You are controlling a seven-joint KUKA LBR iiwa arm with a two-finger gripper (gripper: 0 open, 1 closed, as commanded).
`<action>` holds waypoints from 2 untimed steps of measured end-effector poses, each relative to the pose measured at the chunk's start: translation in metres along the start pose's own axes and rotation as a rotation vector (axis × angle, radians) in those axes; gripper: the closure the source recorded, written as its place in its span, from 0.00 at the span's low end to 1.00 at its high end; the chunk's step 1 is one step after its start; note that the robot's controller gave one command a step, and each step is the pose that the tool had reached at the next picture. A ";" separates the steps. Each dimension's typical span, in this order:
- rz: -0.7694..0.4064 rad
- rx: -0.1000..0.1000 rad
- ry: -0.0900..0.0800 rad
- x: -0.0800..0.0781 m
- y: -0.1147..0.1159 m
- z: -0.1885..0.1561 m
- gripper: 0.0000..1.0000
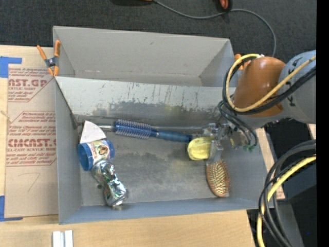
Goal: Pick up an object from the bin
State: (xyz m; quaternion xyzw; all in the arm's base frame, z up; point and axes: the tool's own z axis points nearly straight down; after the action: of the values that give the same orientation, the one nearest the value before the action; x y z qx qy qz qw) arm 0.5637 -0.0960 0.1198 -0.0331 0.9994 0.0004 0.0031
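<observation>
My gripper (218, 136) is low in the bin's right part, close to the right wall. A yellow rounded thing (198, 150) lies right against its left side, touching it or nearly so. A blue hairbrush (146, 131) lies along the back of the floor, its handle end pointing at the gripper. Just in front of the gripper, a brown oval brush (218, 178) with bristles up lies near the right front corner.
At the left lie a blue printed cup (94, 154) on its side, a white paper piece (92, 132) behind it, and a crumpled shiny wrapper (110, 185) in front. The arm with its orange cover and cables hangs over the right rim.
</observation>
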 end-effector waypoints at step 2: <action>0.000 0.001 -0.003 -0.001 0.000 -0.013 1.00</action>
State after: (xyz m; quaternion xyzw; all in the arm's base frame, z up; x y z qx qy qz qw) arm 0.5644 -0.0957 0.1329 -0.0330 0.9994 0.0001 0.0046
